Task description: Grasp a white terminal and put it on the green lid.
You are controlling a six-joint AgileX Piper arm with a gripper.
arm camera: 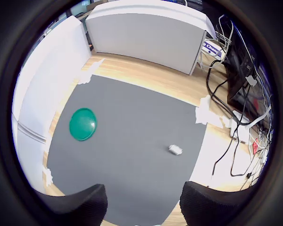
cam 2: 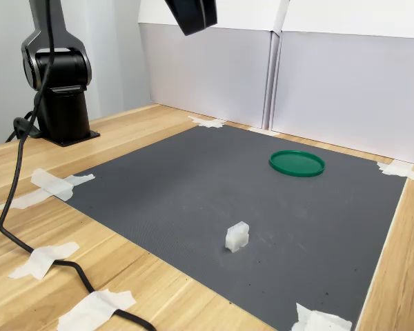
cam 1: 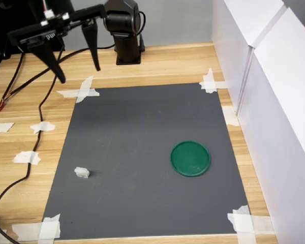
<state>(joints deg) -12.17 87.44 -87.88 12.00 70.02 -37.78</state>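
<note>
Tool raised and empty above the far left of the table, terminal and lid lying apart on the mat.

In the first exterior view, going left to right: the tool point(cam 1: 77, 63) hangs high over the wooden table point(cam 1: 20, 137) at the mat's far left corner, its two dark fingers point(cam 1: 93, 46) spread apart with nothing between them. The white terminal point(cam 1: 82, 173) sits on the grey mat point(cam 1: 142, 132) near its left edge, towards the near side. Well to its right, the green lid point(cam 1: 190, 158) lies flat on the mat, bare. White panels point(cam 1: 274, 101) stand along the right side.
</note>
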